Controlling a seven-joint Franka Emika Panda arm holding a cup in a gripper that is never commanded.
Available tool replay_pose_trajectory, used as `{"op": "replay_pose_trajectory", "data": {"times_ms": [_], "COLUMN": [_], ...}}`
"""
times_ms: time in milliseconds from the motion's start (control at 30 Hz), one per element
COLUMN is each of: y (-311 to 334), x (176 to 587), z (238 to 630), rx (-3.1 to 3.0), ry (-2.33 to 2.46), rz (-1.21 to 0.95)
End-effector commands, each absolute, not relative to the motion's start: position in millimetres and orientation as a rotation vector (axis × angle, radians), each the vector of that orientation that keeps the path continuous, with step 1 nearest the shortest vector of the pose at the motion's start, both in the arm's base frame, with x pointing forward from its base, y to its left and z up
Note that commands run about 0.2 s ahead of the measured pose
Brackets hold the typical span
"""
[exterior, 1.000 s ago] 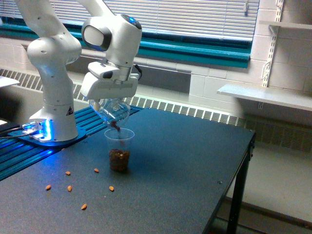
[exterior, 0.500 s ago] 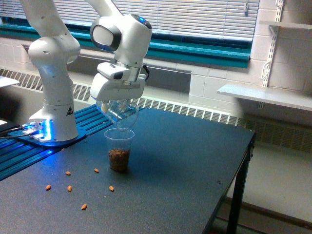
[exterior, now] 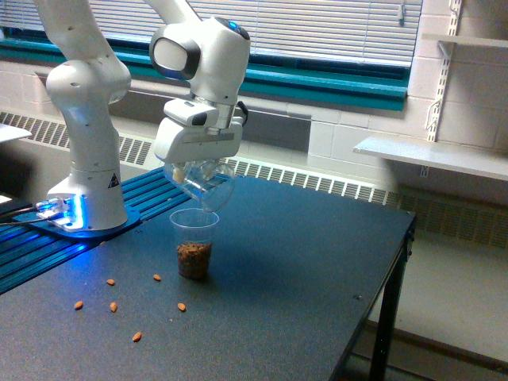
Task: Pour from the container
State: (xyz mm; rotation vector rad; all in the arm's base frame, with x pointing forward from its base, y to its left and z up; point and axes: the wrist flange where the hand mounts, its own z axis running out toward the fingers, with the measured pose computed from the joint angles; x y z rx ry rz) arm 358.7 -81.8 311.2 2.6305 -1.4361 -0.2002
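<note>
The gripper (exterior: 196,167) clamps the tilted clear tumbler (exterior: 205,186), seemingly empty, left of centre. Below stands a narrower cup (exterior: 194,245) holding almonds.

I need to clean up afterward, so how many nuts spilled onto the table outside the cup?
6 lie loose on the table, all to the exterior view's left of the cup: at and. Others may be hidden.

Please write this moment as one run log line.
gripper: shut on tilted tumbler | tumbler: looks empty | cup below: upright, nuts inside | table: loose nuts
</note>
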Motion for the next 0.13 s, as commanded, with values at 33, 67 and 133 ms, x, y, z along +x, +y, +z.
{"op": "replay_pose_trajectory", "data": {"times_ms": [33, 67, 133], "y": [-90.1, -91.1, -92.5], "x": [376.2, 377.9, 380.8], "z": [328.0, 328.8, 329.0], "rx": [2.705, 2.711, 2.718], "ry": [-1.42, -1.414, -1.408], "rz": [-0.108, -0.1, -0.09]}}
